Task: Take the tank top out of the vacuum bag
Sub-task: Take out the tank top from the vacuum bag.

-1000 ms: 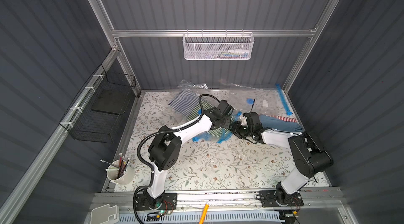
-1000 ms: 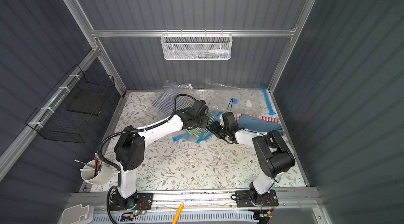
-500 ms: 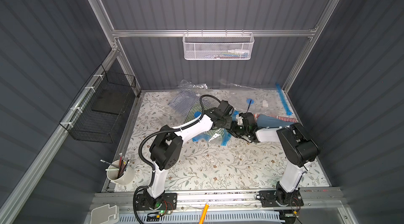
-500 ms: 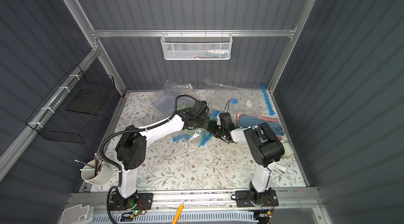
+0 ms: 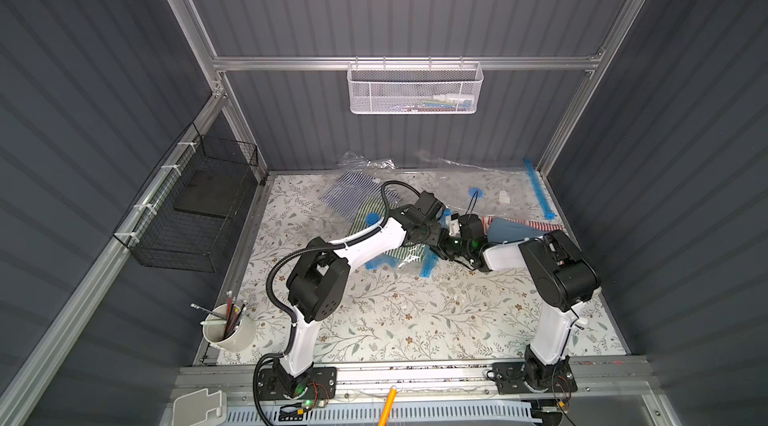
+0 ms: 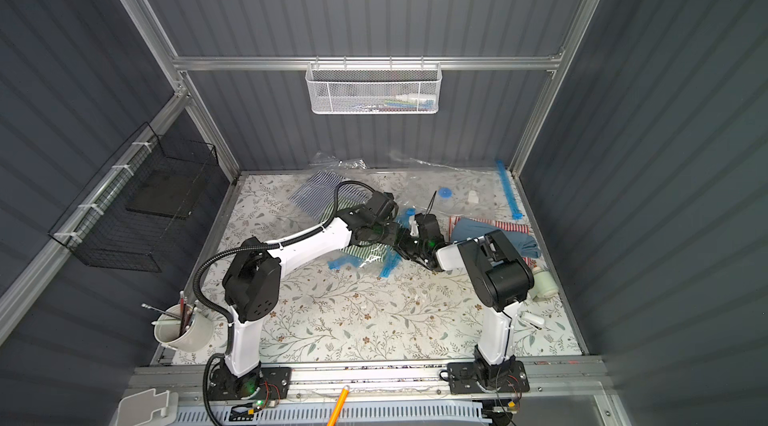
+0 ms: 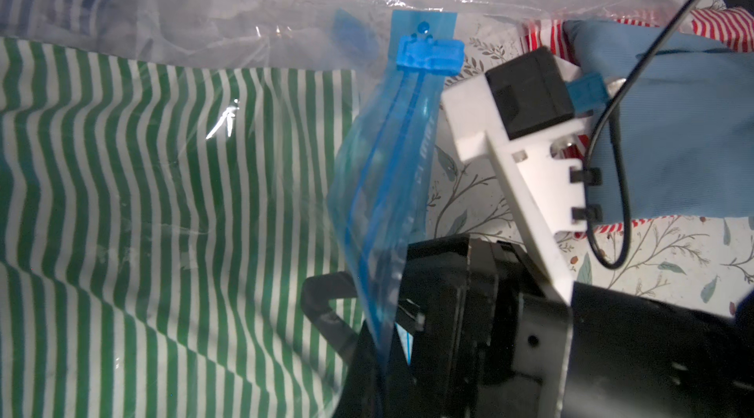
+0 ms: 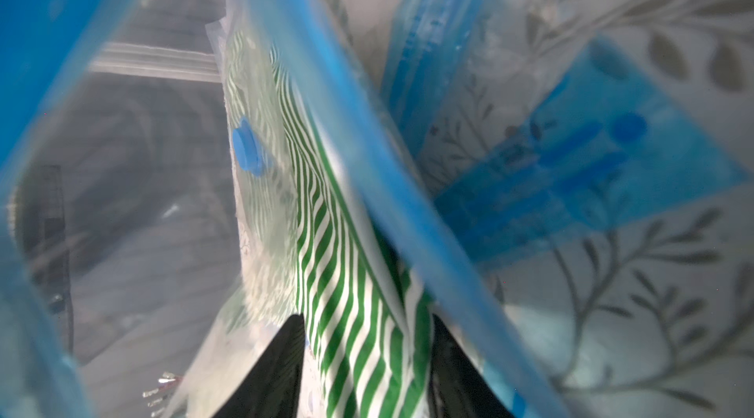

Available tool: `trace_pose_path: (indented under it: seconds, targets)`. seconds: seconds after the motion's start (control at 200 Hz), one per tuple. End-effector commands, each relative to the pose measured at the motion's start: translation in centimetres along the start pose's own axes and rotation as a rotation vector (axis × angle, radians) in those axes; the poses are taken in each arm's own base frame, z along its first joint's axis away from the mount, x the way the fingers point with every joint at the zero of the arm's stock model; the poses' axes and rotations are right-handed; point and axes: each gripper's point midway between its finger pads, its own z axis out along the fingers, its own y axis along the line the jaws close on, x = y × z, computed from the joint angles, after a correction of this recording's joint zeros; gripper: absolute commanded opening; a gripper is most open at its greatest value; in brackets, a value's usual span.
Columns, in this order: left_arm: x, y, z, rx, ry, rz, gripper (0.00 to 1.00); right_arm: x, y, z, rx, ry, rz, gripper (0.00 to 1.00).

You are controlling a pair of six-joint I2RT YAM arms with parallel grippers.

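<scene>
Right fingers [image 8: 279, 375] have pushed into the vacuum bag [image 8: 367, 142], flanking the tank top [image 8: 351, 314].

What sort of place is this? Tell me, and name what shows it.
Most likely a robot test cell, not a home: a left arm and right arm bolted to a front rail, grey panel walls on an aluminium frame, and a floral mat as worktop.

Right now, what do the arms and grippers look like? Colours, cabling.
Both arms have white link shells, left arm and right arm, with bulky black joint housings. A ribbed black hose loops along the left arm. The right gripper has black fingers and a white camera bracket with thin black cable.
</scene>
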Motion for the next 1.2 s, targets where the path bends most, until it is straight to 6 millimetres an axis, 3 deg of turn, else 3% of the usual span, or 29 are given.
trace_pose_path:
  seconds: [0.0, 0.065, 0.19, 0.36, 0.49, 0.605, 0.68, 0.785, 0.876, 1.016, 1.196]
  targets:
    - [-1.2, -1.2, -1.1, 0.028, -0.025, 0.03, 0.0, 0.6, 0.6, 1.2, -0.015, 0.04, -0.018, 0.41]
    - [-1.3, -1.2, -1.2, 0.028, -0.028, 0.035, 0.0, 0.5, 0.3, 1.7, 0.017, 0.055, -0.025, 0.35]
    - [-1.2, -1.3, -1.2, 0.031, -0.026, 0.045, 0.0, 0.4, 0.1, 2.4, 0.033, 0.059, -0.037, 0.34]
    - [-0.8, -0.4, -1.2, -0.003, -0.02, 0.05, 0.0, -0.1, -0.6, 2.4, 0.084, 0.047, -0.061, 0.0]
    - [-0.8, 0.8, -1.4, -0.056, -0.023, 0.047, 0.0, -0.5, -0.2, 1.1, 0.092, 0.026, -0.087, 0.0]
    - [-1.4, 2.1, -2.2, -0.124, -0.046, 0.029, 0.6, -1.0, 0.4, -0.4, 0.1, 0.006, -0.109, 0.0]
    - [-1.8, 2.5, -2.8, -0.154, -0.06, 0.026, 0.86, -1.3, 0.8, -1.6, 0.111, -0.008, -0.129, 0.0]
    - [-2.3, 3.3, -3.8, -0.197, -0.086, 0.024, 0.99, -1.6, 1.4, -3.0, 0.118, -0.023, -0.139, 0.0]
    - [-2.6, 4.9, -4.7, -0.249, -0.108, -0.004, 1.0, -2.1, 1.3, -4.1, 0.136, -0.029, -0.135, 0.0]
    - [-2.4, 9.3, -5.7, -0.35, -0.121, -0.08, 1.0, -3.2, 0.7, -6.0, 0.154, -0.058, -0.125, 0.0]
    - [-0.7, 15.2, -6.7, -0.444, -0.098, -0.174, 1.0, -4.3, 0.2, -7.9, 0.173, -0.077, -0.123, 0.0]
